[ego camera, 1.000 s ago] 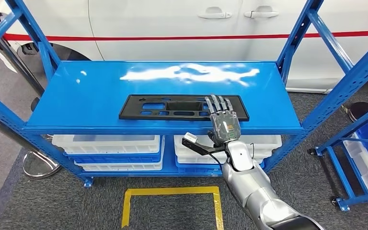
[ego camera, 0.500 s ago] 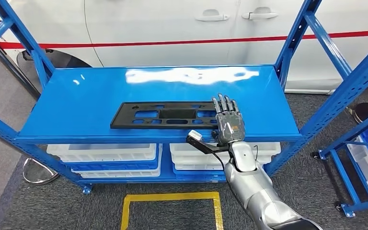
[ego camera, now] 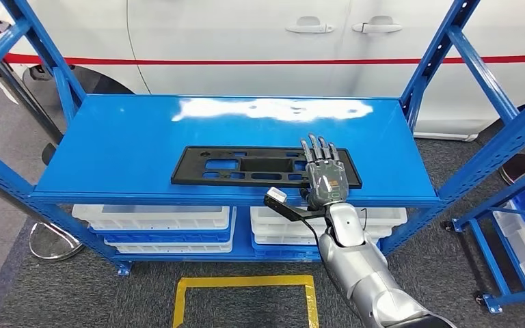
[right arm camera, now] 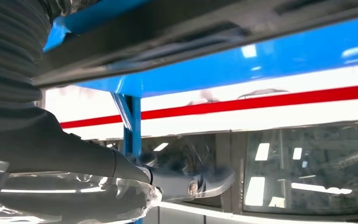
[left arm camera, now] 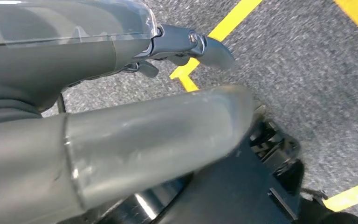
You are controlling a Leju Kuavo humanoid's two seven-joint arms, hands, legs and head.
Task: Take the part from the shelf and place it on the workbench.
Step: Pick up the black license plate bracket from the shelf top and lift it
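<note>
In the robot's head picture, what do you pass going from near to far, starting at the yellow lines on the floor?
Yellow floor marking → white bins under the shelf → black part on the blue shelf → white car with its red stripe.

Bare blue shelf [ego camera: 130, 147] surrounds the black part [ego camera: 246, 166]; slanted blue uprights [ego camera: 429, 65] flank both ends; white car [ego camera: 260, 34] stands behind.
</note>
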